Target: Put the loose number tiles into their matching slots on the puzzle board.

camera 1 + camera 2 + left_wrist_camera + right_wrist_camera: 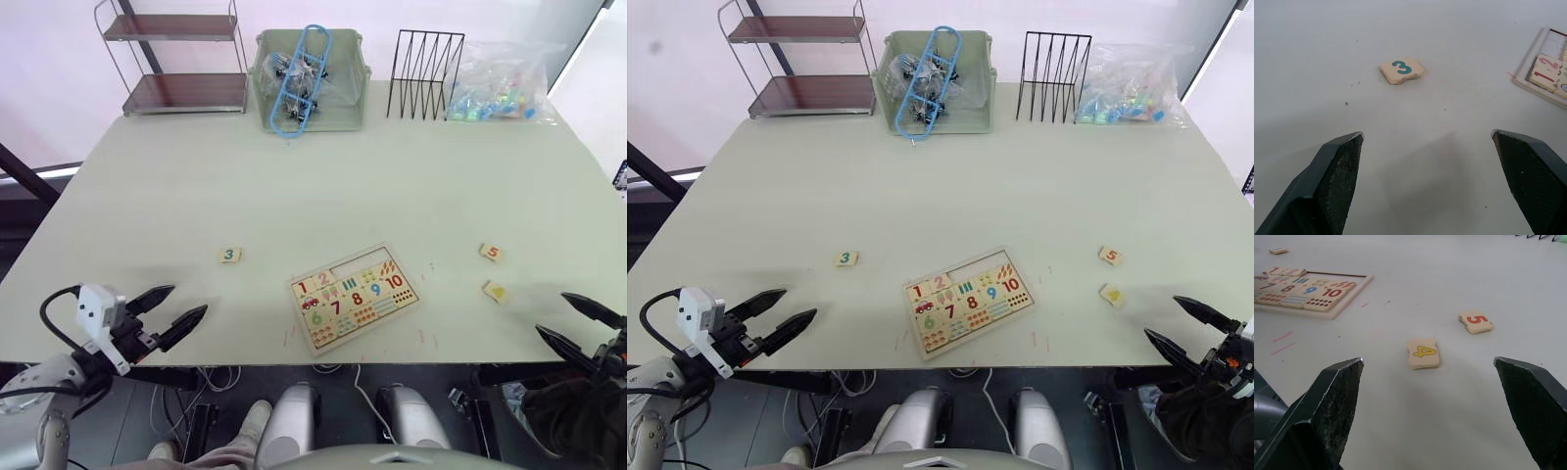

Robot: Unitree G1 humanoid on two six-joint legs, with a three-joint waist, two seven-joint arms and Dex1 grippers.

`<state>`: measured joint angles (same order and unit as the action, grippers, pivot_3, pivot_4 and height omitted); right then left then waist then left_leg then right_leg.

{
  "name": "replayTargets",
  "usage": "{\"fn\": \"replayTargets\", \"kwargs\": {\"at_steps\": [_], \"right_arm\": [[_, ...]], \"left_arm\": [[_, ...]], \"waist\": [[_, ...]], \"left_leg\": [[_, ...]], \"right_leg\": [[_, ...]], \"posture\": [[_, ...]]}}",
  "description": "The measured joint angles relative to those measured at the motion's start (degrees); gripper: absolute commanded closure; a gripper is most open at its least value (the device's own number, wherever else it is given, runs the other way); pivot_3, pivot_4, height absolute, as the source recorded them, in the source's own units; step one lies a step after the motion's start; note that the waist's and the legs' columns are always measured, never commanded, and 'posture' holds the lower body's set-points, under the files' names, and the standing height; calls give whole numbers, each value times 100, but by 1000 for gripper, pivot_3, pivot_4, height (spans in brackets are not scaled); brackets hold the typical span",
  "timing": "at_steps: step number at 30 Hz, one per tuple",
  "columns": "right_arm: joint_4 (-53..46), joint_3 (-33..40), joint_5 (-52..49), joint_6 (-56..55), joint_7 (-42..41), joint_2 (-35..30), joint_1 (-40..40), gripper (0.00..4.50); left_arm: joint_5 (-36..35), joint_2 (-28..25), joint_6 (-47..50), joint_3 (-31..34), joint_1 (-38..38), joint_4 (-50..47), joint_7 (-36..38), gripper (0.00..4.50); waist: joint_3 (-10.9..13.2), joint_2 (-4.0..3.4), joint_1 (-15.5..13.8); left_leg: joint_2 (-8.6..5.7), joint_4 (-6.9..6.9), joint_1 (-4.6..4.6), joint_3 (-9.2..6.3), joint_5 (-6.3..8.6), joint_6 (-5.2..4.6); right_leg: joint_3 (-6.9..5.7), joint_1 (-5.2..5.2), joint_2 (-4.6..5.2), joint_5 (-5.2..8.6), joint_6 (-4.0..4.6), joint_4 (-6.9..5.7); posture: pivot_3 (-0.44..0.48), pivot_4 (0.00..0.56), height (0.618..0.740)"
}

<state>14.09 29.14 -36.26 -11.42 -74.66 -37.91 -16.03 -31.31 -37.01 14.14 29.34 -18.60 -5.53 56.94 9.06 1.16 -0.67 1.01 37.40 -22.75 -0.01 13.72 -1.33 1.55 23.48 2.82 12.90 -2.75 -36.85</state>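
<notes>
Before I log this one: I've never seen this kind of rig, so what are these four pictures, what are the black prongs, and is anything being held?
It is a two-armed robot. The two wide pictures come from a stereo camera on its head, looking down over a table. The other two come from cameras on its wrists, looking along each gripper's fingers.

The black prongs are those fingers. The left gripper and right gripper are both open and hold nothing.

Near the front edge lies the puzzle board, with tiles 1 and 2 seated in its top row and the slots for 3, 4 and 5 empty. Tile 3 lies loose ahead of the left gripper; tile 4 and tile 5 lie ahead of the right.

At the far edge stand a two-tier shelf, a green bin, a black wire rack and a clear bag of coloured pieces.
</notes>
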Motion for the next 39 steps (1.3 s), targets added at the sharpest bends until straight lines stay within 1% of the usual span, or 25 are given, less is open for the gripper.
{"fn": "replayTargets", "kwargs": {"at_steps": [14, 21, 39], "right_arm": [[-1, 0, 35, -17, -88, 12, 8, 0], [56, 0, 88, -60, -102, 72, 87, 0], [73, 0, 156, -140, -117, 147, 65, 0]], "left_arm": [[12, -78, -60, -5, 60, 5, 33, 46], [38, -78, -70, -43, 268, 62, 22, 46], [72, -85, -79, -60, 278, 178, 34, 46]], "waist": [[0, 0, 0], [0, 0, -1], [0, 0, -1]], "left_leg": [[1, -1, 0, -1, 0, 0], [1, -1, -1, 0, 0, 0], [1, -1, -1, -1, 0, 0]], "right_leg": [[0, 0, 0, 0, 0, 1], [-1, 0, 0, 0, 1, 1], [-1, 0, 0, 0, 1, 1]], "posture": [[0, 150, 740], [0, 150, 740], [0, 150, 740]]}}
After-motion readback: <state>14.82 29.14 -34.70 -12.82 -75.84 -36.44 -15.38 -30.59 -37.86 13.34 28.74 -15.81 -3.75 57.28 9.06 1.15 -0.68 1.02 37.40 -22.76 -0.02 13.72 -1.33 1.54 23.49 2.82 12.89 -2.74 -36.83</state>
